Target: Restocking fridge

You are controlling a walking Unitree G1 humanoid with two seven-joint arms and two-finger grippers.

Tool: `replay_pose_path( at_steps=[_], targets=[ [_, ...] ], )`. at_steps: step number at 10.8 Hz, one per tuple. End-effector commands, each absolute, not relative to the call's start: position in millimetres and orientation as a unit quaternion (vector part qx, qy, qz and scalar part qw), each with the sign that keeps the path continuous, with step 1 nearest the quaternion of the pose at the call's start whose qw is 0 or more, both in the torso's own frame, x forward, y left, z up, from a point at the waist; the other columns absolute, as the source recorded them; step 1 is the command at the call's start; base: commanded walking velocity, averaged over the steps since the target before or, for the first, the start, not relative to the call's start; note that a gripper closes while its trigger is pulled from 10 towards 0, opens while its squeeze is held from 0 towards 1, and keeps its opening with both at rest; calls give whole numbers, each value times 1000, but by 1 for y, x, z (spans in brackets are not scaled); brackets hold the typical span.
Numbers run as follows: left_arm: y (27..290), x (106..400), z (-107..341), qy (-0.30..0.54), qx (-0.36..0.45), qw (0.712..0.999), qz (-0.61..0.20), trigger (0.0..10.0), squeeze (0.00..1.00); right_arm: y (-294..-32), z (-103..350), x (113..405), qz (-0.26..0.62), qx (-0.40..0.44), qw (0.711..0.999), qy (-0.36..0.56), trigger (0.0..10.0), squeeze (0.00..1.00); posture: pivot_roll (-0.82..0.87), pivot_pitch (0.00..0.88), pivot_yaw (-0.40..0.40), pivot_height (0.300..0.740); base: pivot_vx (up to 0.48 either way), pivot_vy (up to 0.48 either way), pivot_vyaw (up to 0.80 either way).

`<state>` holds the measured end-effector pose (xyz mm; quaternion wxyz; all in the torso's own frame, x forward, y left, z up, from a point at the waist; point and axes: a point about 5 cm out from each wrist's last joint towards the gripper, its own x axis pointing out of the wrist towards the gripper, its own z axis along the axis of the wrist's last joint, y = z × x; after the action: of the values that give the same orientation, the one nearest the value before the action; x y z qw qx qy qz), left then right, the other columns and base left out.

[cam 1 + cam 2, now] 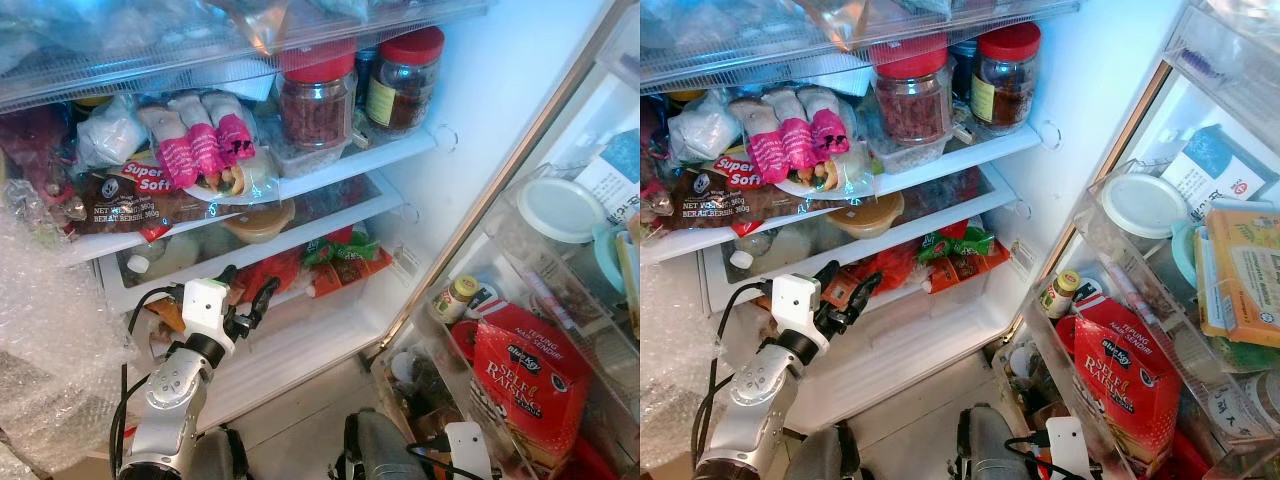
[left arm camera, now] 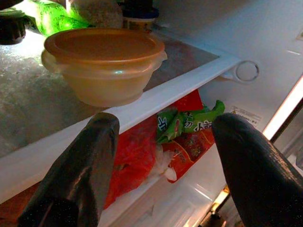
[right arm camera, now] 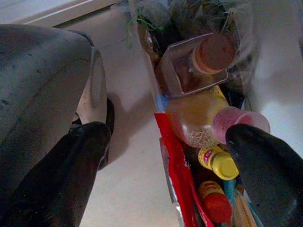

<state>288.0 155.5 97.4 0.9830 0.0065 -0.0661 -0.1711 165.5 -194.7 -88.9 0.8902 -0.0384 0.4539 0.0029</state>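
Note:
The fridge stands open in front of me. My left gripper (image 1: 248, 293) is open and holds nothing, raised before the lower drawer's front. Just past its fingers (image 2: 75, 170) lie red and green snack packets (image 2: 184, 135) in the drawer. A tan lidded bowl (image 2: 104, 64) sits on the glass shelf (image 2: 156, 94) above them. My right gripper (image 3: 170, 175) is open and empty, low down beside the door's bottom bin, over several small bottles (image 3: 201, 118). Two red-lidded jars (image 1: 318, 95) stand on the upper shelf.
A bread bag (image 1: 130, 195) and pink-wrapped mushrooms (image 1: 205, 145) crowd the upper shelf's left side. The open door at right holds a red self-raising flour box (image 1: 525, 380), a small jar (image 1: 455, 298) and a white-lidded tub (image 1: 560, 208). Bubble wrap (image 1: 50, 350) hangs at left.

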Motion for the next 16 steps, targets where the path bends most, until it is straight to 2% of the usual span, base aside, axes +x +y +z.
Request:
replay_pose_path(
  at_steps=[1, 6, 16],
  targets=[
    [155, 285, 97, -60, 17, 983, -174, 10000, 0, -178, -99, 147, 26, -23, 874, 485, 10000, 0, -162, 136, -41, 639, 0, 0, 0],
    [154, 287, 100, -58, 14, 983, -171, 10000, 0, -178, -98, 149, 26, -22, 875, 483, 10000, 0, -164, 183, -45, 639, -278, 0, 0],
    [152, 287, 98, -48, 13, 983, -175, 10000, 0, -178, -98, 149, 28, -25, 873, 487, 10000, 0, -160, 188, -46, 639, -326, 0, 0]
  ],
)
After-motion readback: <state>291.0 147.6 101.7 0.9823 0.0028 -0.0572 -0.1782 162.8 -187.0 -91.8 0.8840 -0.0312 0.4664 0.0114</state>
